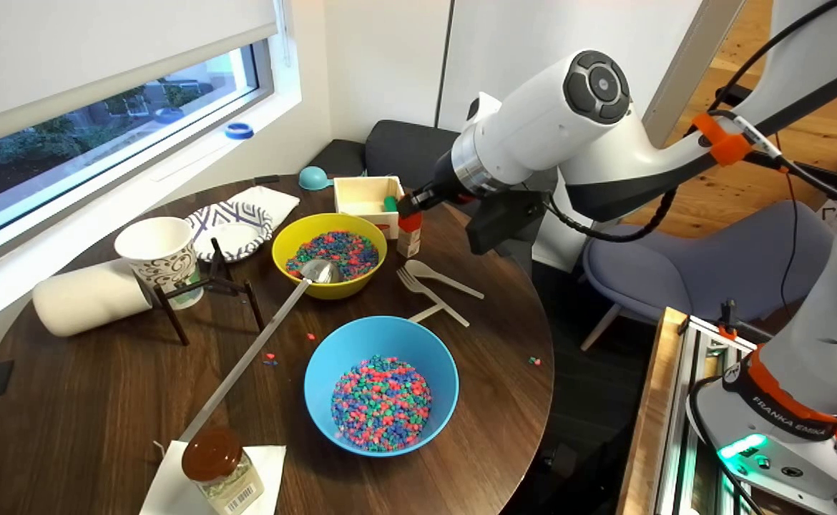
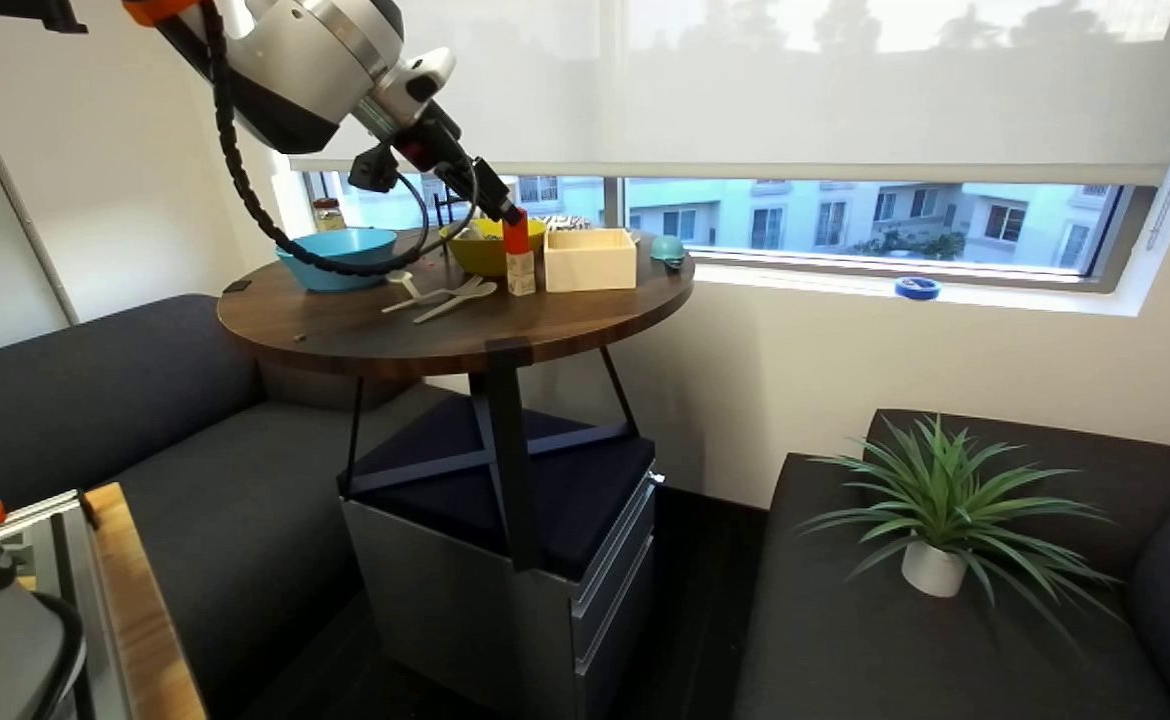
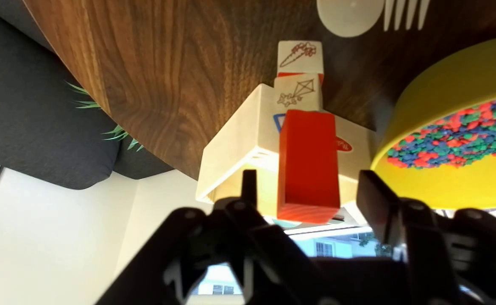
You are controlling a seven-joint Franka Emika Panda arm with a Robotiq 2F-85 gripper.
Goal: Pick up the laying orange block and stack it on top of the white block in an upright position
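Orange block stands upright atop white block w/ kite drawing; 2nd white block, w/ carrot drawing, shows directly below that, all 1 stack on the brown wood tabletop. Hand is at the orange block's upper end: fingers apart, 1 per side, w/ a gap visible btwn each & the block in the wrist view. Robot arm slants down to it in both exterior views.

Open wooden box is just beside the stack, green item showing inside. Yellow bowl nearby holds red, blue & green bits + head of a long-handled metal ladle; handle runs across twd white napkin, where jar w/ brown lid stands. Blue bowl, near the yellow one, has same kind of bits.

Pale spoon & pale fork lie btwn stack & blue bowl. Also: paper cup upright, white roll on its side by it, dark 3-legged stand near cup, patterned plate nr both. Teal scoop near the box.
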